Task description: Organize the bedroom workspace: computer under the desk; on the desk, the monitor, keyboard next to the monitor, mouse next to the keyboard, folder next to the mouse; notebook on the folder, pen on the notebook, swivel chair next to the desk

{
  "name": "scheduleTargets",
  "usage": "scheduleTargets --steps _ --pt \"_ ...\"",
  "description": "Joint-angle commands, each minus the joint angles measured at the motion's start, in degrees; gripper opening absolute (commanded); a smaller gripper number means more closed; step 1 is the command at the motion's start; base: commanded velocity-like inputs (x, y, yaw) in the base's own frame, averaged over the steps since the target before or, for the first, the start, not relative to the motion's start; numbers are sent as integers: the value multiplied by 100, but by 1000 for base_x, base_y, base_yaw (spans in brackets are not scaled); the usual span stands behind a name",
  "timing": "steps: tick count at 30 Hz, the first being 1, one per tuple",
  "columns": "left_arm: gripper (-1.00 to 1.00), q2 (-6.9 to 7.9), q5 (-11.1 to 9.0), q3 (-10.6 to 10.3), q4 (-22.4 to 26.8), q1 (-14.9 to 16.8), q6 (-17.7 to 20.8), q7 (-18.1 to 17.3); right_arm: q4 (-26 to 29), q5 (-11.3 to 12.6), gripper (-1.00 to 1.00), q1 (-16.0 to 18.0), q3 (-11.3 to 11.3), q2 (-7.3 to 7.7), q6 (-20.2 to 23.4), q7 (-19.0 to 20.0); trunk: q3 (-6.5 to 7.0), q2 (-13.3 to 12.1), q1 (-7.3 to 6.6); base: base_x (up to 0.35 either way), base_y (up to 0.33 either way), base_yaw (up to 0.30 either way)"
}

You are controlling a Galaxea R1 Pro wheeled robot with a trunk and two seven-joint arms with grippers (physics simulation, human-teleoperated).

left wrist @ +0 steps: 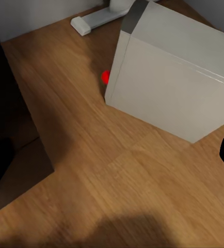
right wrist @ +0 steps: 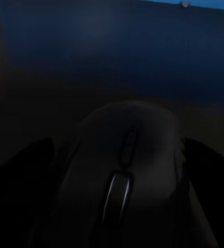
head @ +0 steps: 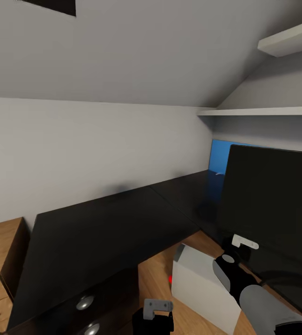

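Observation:
The mouse (right wrist: 125, 150), dark and rounded, sits close up between two dark fingers (right wrist: 32, 168) in the right wrist view, over the glossy black desk (head: 100, 228). My right gripper (head: 242, 247) is shut on it, low in front of the wide black monitor (head: 272, 209), which stands at the desk's right wing. The light grey computer (head: 202, 284) rests on the wood floor beside the desk, a red dot (left wrist: 106, 77) at its lower corner. My left gripper (head: 158, 321) hangs open above the floor near the computer (left wrist: 174, 77), holding nothing.
The black drawer unit with silver knobs (head: 85, 302) stands under the desk's left part. A light-wood drawer chest (head: 2, 260) is at far left. A blue wall panel (head: 219, 156) shows behind the monitor, white shelves (head: 262, 110) above. A white desk foot (left wrist: 91, 20) lies behind the computer.

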State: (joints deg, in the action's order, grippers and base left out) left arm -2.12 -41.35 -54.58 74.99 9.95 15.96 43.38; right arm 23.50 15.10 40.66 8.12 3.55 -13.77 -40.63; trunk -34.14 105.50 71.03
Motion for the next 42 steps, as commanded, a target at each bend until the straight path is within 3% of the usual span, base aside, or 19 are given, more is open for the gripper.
scheduleTargets --steps 1,42 --pt "100 1 -22 -9 7 7 21 39 -3 82 -100 4 41 6 -29 -24 -7 3 -1 -51 53 0" --pt "100 -6 -31 -17 7 7 21 39 14 56 -100 4 93 -17 -73 -21 -7 3 -1 -105 76 0"
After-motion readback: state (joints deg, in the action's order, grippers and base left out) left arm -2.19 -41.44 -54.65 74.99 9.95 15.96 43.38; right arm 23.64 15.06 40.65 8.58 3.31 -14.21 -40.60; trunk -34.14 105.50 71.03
